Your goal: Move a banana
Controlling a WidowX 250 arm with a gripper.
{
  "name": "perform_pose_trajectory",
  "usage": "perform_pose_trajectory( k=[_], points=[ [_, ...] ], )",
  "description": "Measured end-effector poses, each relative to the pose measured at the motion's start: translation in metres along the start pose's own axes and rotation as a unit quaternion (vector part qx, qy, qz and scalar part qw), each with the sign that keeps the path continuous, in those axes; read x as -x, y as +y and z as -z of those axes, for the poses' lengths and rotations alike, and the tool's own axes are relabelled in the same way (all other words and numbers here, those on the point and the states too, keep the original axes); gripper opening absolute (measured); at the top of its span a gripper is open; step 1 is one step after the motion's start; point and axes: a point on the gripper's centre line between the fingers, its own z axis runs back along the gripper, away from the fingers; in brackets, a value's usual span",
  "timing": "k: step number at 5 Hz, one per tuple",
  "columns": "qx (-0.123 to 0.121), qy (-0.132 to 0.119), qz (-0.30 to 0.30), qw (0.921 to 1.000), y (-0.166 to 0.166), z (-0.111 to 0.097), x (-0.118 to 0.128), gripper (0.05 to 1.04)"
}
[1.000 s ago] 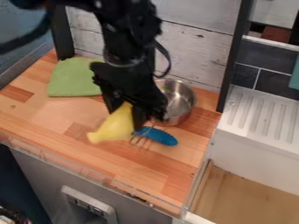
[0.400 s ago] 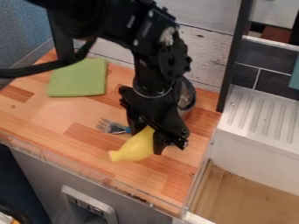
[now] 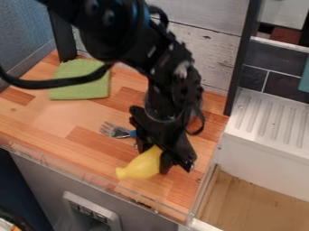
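1. Backdrop: whitewashed plank wall (image 3: 208, 49) between two dark upright posts. Dark grey tiles (image 3: 281, 85) on the right, blue textured panel (image 3: 24, 29) on the left.
2. Base surface: worktop (image 3: 48, 118) in butcher-block wood, mixed light and reddish strips. Clear plastic strip (image 3: 78, 169) along its front edge. Grey cabinet front (image 3: 45, 180) below that.
3. Right of the worktop: white ledge (image 3: 265, 113) with raised ribs on top. Lower, in front of it, a recess with a light wood floor (image 3: 253, 203).
4. Arm: black, comes in from the top left, slants down to the right. Black cable (image 3: 54, 84) loops off to the left and passes in front of part of the cloth.
5. End effector (image 3: 154, 156): grasping the banana, one finger on either side. It hangs over the front right part of the worktop, pointing down.
6. Banana: smooth yellow toy banana (image 3: 140, 167), right end between the fingers, narrow blunt tip sticking out left and toward the front edge. Can't tell if its underside touches the wood.
7. Fork: silver metal fork with a blue handle (image 3: 113, 130), lying behind and left of the banana, tines to the left. Most of the handle is hidden by the end effector.
8. Cloth: flat green square cloth (image 3: 78, 88), back left of the worktop, well apart from the banana.
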Motion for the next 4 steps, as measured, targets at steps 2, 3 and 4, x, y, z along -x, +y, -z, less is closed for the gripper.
perform_pose_trajectory(
  k=[2, 3, 4],
  points=[
    [0.004, 0.01, 0.027, 0.9996, -0.0114, 0.0056, 0.0125, 0.542],
    [-0.002, 0.002, 0.029, 0.9996, -0.0131, 0.0037, 0.0116, 0.542],
    [-0.001, 0.009, 0.022, 0.9997, -0.0153, 0.0081, 0.0099, 0.542]
  ],
)
